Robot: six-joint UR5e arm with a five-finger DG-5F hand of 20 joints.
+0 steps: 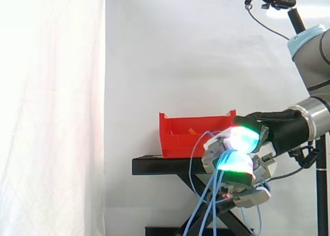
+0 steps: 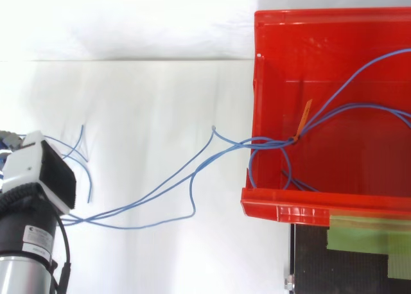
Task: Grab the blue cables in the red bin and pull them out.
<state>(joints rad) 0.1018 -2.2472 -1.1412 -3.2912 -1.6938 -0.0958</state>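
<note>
The red bin (image 1: 180, 138) stands on a black stand (image 1: 154, 165). Several thin blue cables (image 2: 167, 185) lie looped inside the bin (image 2: 289, 207), cross its left wall and stretch out towards my hand (image 2: 42, 175) at the lower left. In the side view the hand (image 1: 260, 166) hangs just in front of the bin, a little below its rim. Its fingers are curled, with green and cyan glowing pads (image 1: 242, 138) closed over the cables. Below the hand, the blue cables (image 1: 206, 195) hang down towards the floor.
A small orange tie (image 2: 305, 114) sits on the cables inside the bin. Green tape (image 2: 366, 236) lies on the black stand (image 2: 340, 268) beside the bin. A white curtain hangs behind everything, and a camera on a pole (image 1: 278, 0) stands at the upper right.
</note>
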